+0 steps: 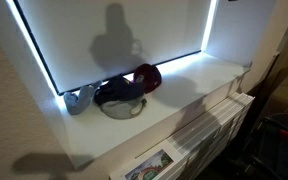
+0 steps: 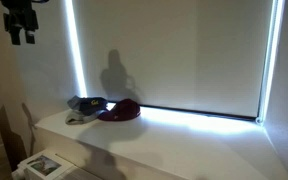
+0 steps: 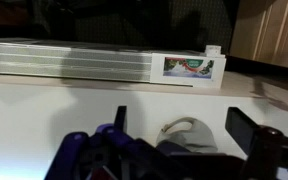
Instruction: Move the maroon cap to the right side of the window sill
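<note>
The maroon cap (image 1: 147,77) sits on the window sill (image 1: 214,75), right beside the dark cap (image 1: 119,95). The gripper (image 2: 22,38) hangs high up, well away from the dark cap. It is wide open and holds nothing, probably ready to come down and grab.

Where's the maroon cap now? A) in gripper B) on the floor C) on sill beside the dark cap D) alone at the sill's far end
C: the maroon cap sits on the sill right beside the dark cap.
</note>
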### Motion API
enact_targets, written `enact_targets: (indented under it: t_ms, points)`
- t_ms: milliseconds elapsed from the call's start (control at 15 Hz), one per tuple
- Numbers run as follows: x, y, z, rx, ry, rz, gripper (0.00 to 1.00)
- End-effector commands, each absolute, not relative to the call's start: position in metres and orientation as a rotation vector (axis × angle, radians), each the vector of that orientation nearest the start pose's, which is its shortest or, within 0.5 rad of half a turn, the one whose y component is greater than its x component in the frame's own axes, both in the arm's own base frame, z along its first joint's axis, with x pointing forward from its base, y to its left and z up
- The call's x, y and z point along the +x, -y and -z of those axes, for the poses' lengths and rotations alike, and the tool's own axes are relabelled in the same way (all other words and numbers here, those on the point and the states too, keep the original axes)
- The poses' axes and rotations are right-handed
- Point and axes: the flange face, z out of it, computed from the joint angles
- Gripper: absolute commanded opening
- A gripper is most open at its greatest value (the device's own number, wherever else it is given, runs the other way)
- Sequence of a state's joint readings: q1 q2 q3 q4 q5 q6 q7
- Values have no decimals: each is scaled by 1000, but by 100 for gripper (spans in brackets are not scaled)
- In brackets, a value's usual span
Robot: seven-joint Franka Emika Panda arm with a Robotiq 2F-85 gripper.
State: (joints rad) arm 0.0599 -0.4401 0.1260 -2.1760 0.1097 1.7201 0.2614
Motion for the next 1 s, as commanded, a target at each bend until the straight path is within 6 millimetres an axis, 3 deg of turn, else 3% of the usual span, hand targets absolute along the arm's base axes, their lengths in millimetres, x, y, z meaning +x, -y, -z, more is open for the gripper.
enact_targets:
  t_ms: [0,267,400,533,667,800,933]
  points:
    - [409,-95,-563,-3088,-162,-47,100]
    - [415,-94,-566,-3083,-187,-12,100]
    - [447,-77,-575,-3034,-309,197,100]
    - [483,-49,-563,-3003,-422,373,100]
    - [511,-18,-535,-2942,-596,468,100]
    - [532,11,-490,-2897,-760,336,100]
    - [548,28,-434,-2877,-736,135,100]
